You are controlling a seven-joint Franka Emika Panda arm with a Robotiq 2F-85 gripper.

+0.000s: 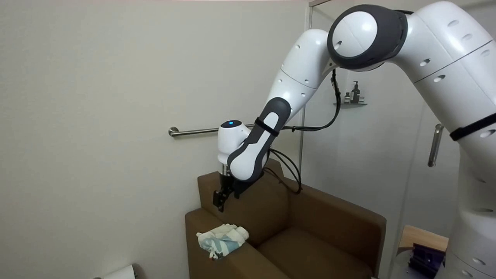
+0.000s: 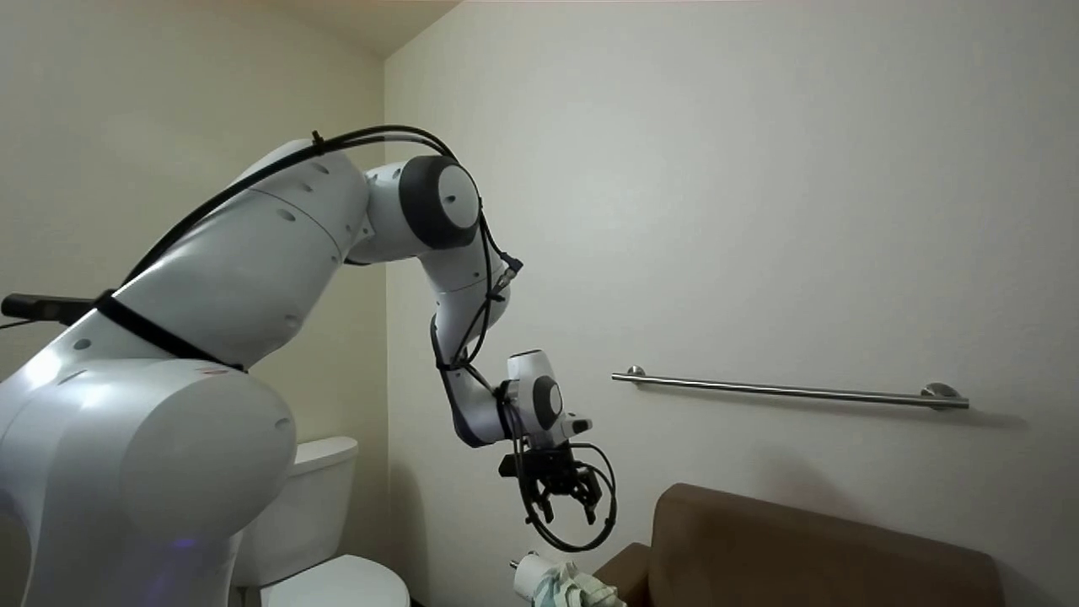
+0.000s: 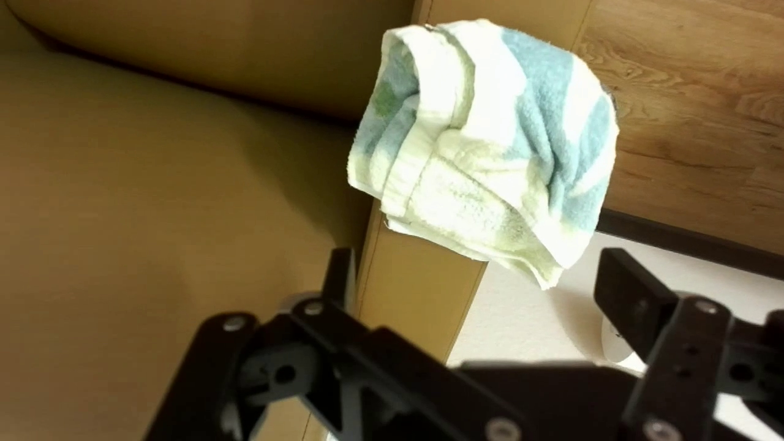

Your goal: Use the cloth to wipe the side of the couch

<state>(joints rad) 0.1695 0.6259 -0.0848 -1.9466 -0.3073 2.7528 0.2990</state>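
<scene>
In the wrist view, the cloth point(image 3: 490, 153) lies upper centre, draped over the couch arm point(image 3: 419, 285), apart from the hand point(image 3: 481, 272), spread wide lower in frame, gripping nothing.

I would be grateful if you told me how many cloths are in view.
1. The cloth lies bunched on the couch armrest, apart from the open gripper; it shows in all three views. Another could be hidden beneath its folds.
</scene>
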